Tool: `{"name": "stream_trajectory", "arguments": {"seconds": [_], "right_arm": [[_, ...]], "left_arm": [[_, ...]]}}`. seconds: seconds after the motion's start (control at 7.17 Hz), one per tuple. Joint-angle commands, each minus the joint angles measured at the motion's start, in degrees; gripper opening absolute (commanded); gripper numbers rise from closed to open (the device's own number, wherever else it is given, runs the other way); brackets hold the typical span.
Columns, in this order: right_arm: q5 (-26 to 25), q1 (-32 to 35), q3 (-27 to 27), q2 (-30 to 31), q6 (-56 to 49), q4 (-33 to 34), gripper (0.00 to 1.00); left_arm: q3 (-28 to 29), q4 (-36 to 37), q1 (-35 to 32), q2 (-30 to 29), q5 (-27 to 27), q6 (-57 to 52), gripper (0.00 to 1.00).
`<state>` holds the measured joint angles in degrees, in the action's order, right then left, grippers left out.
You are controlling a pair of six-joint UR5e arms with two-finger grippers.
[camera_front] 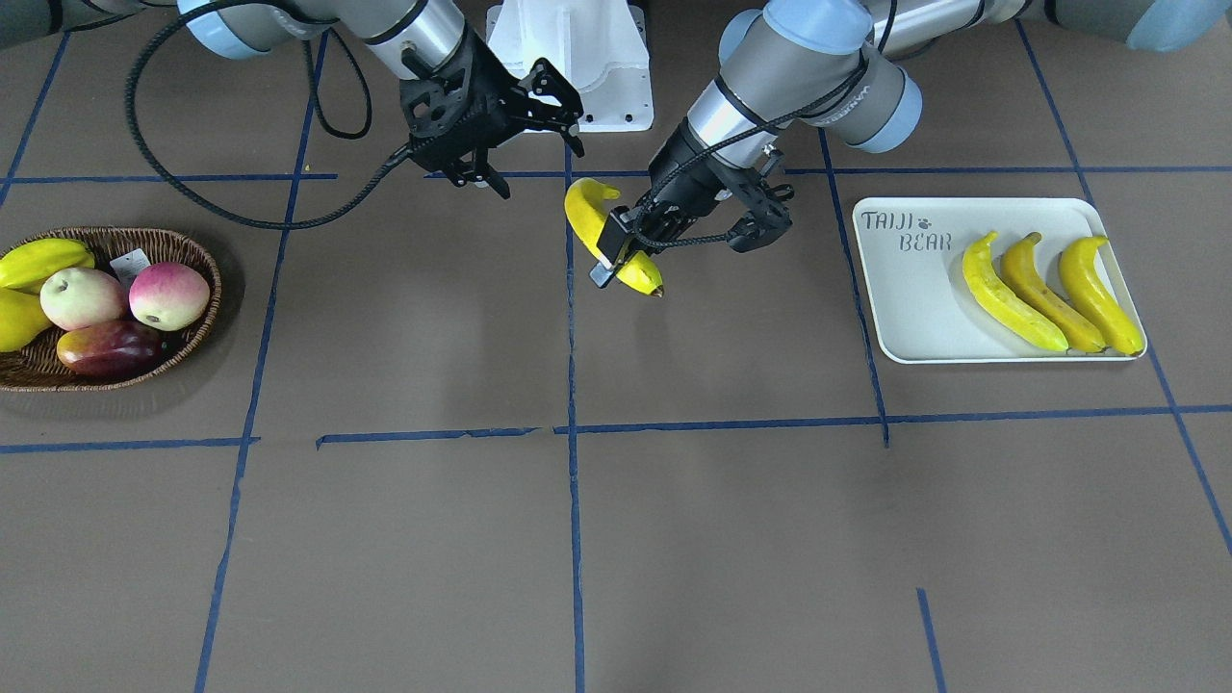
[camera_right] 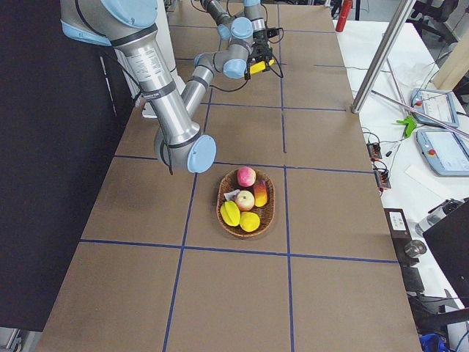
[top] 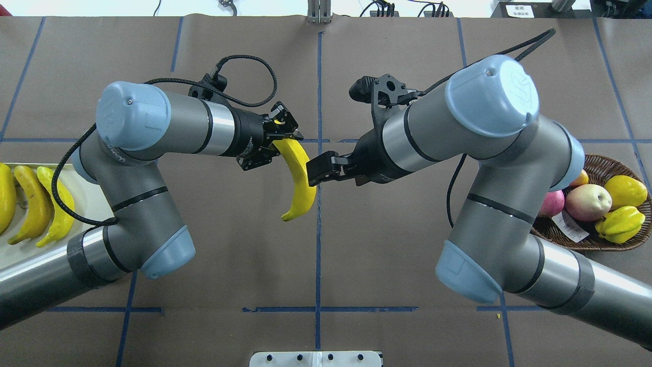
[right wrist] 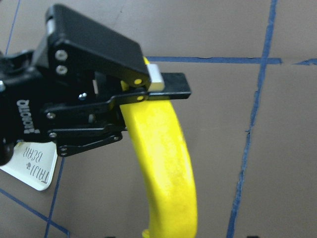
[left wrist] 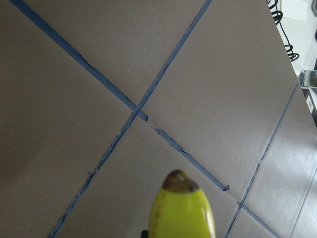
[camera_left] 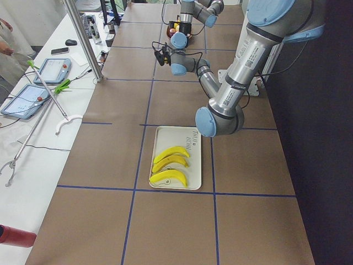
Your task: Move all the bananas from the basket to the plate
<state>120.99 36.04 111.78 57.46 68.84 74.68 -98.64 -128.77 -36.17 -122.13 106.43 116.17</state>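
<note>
- While three bananas (camera_front: 1049,294) lie on the plate (camera_front: 914,303), we log a fourth banana (camera_front: 585,214) in the left gripper (camera_front: 624,252), jaws clenched.
- Right gripper (camera_front: 539,159): jaws released.

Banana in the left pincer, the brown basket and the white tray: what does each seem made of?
Long curved yellow banana, clamped in the left pincer: likely plastic, glossy, with even colour and sheen. Shallow oval brown basket: woven wicker or rattan, its weave visible, matte. White rectangular tray: smooth, with a raised rim, probably plastic or melamine; the look leaves it open.
</note>
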Motion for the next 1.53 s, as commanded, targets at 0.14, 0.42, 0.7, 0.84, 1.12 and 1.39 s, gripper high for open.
{"name": "stream_trajectory", "arguments": {"seconds": [0.14,0.42,0.7,0.84,1.12,1.39], "right_arm": [[3.0,6.7,1.1,5.3,-1.9,8.4,1.00],[2.9,9.7,1.1,7.2,-15.0,18.6,1.00],[2.9,13.9,1.1,12.9,-27.5,20.7,1.00],[2.9,15.1,1.1,14.9,-31.7,20.7,1.00],[2.9,15.5,1.1,15.6,-32.9,20.7,1.00],[2.4,16.3,1.3,16.6,-33.8,20.6,1.00]], "left_arm": [[-1.3,0.8,-5.7,11.2,3.4,-0.8,0.00],[-1.1,0.9,-13.9,20.7,13.8,-9.9,0.00],[0.2,0.8,-17.6,28.8,16.1,-23.8,0.00],[2.2,0.7,-18.1,31.2,15.8,-27.9,0.00],[4.7,-0.1,-18.1,32.2,15.0,-31.4,0.99],[4.4,0.0,-19.9,34.1,15.0,-39.7,1.00]]}}
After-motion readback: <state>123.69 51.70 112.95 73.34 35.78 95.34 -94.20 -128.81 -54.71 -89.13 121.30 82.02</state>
